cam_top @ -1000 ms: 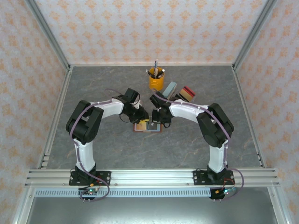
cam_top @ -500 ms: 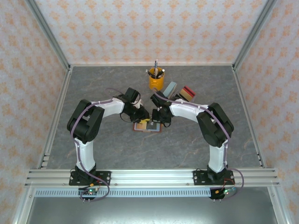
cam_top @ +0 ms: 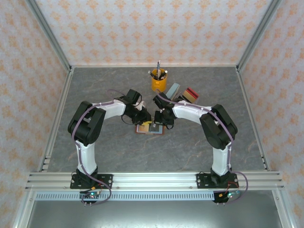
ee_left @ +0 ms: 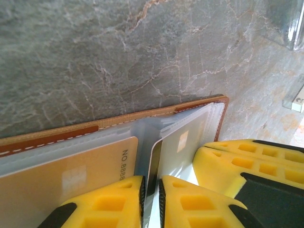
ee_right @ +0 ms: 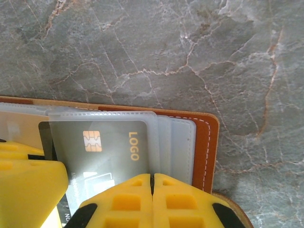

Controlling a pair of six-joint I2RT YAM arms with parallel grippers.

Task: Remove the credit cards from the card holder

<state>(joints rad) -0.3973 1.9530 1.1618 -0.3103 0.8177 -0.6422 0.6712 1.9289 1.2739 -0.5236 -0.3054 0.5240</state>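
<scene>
The card holder (cam_top: 149,128) lies open mid-table, its brown leather rim (ee_left: 57,137) (ee_right: 206,142) framing clear sleeves. My left gripper (cam_top: 145,121) (ee_left: 152,199) is closing on the edge of a dark grey credit card (ee_left: 183,142), which stands tilted up out of the sleeves. A tan card (ee_left: 85,171) lies flat in the left-hand sleeve. My right gripper (cam_top: 164,122) (ee_right: 152,190) is shut, its tips resting on the clear sleeves (ee_right: 178,142) beside the grey card marked LOGO (ee_right: 104,147). The right gripper's yellow fingers (ee_left: 247,161) sit close beside the left one.
An orange pen cup (cam_top: 159,80) stands behind the grippers. A pale blue block (cam_top: 173,89) and a red and dark stack (cam_top: 191,94) sit to its right. A clear plastic piece (ee_left: 289,28) lies further off. Open grey table lies in front of the holder.
The left jaws have drawn slightly closer on the card edge. Both arms stay almost where they were.
</scene>
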